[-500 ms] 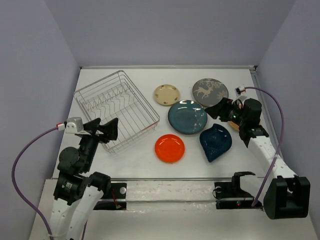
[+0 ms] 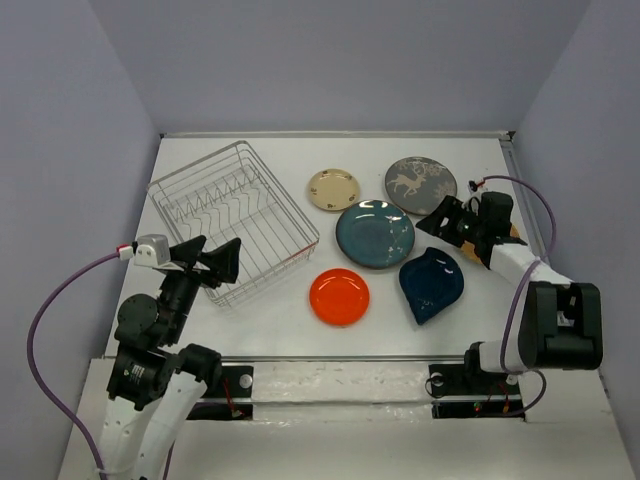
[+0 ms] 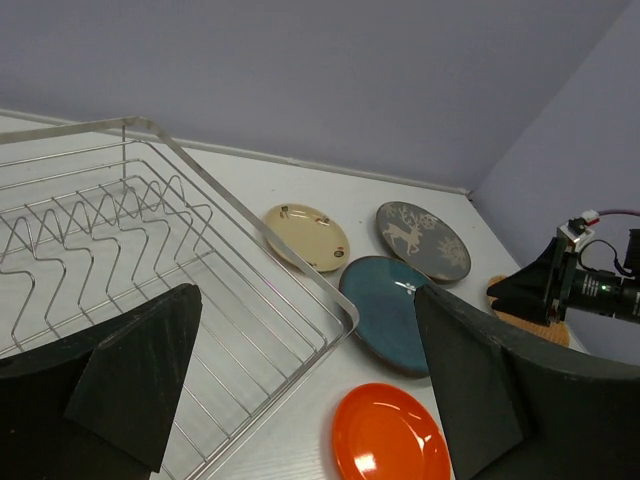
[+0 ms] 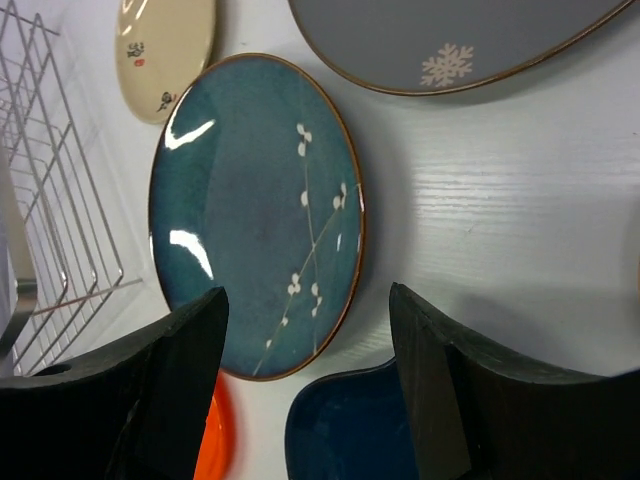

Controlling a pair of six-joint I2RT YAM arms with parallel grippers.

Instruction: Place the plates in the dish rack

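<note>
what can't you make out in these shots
Tan plate: mostly hidden behind the right gripper, left wrist view.
Deer plate: cut off by the top edge, right wrist view.
Orange plate: only a sliver beside a finger, right wrist view.
Dish rack: left part cut off by the edge, left wrist view.

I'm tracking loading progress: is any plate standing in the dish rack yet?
No, the dish rack holds only bare wire tines, while the orange plate and the teal plate lie flat outside it.
</note>
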